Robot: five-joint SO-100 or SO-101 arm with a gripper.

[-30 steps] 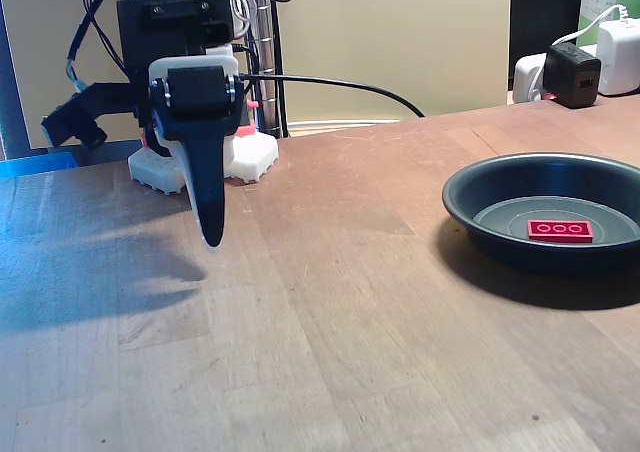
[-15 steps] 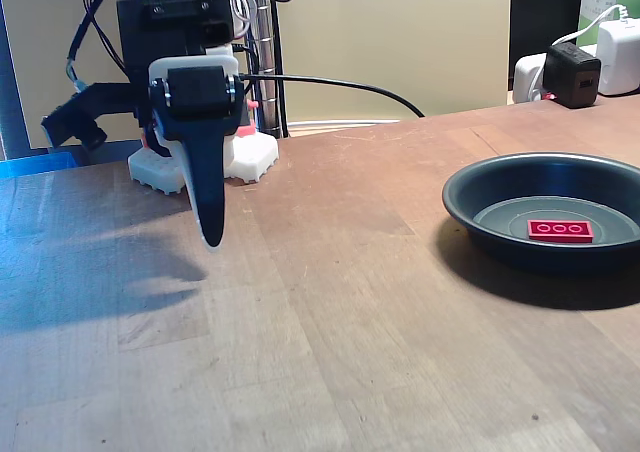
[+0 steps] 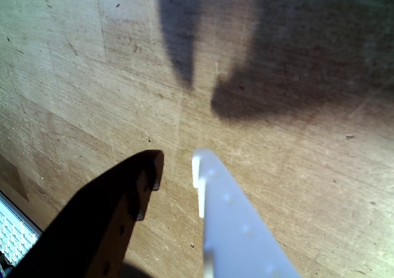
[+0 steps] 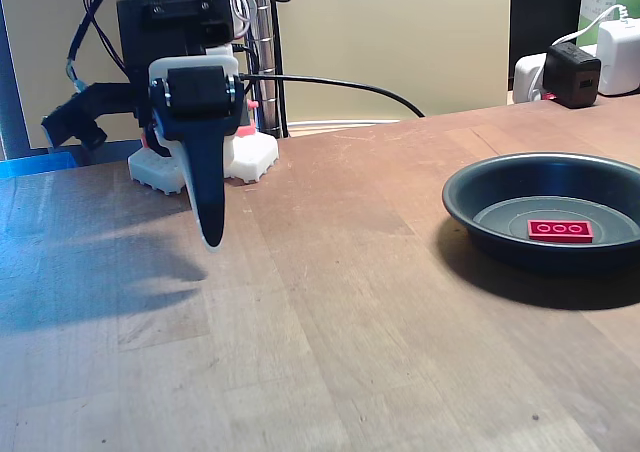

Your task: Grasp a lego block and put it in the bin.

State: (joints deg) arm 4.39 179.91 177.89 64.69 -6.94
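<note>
Claw [image 4: 211, 234] hangs point-down over the left half of the surface [image 4: 330, 302], clear of the wood and well apart from the task's things. The wrist view shows the claw [image 3: 175, 167] with a narrow gap between its dark finger and its white finger, and only bare wood between them; it holds nothing.

Lego block [image 4: 560, 230] lies flat on the bottom of the bin [image 4: 470, 197], round hollows upward, free of the rim. The bin sits near the right edge of the surface. Judgement: the block has reached its place, so the task appears complete, and the arm stands back so as not to disturb the bin.

Open room: a broad stretch of bare wood separates claw and bin, and the front edge is unobstructed. Along the back edge stand the arm's white base [image 4: 250, 159], a black cable [image 4: 340, 82], and chargers [image 4: 590, 62] at the right rear corner.
</note>
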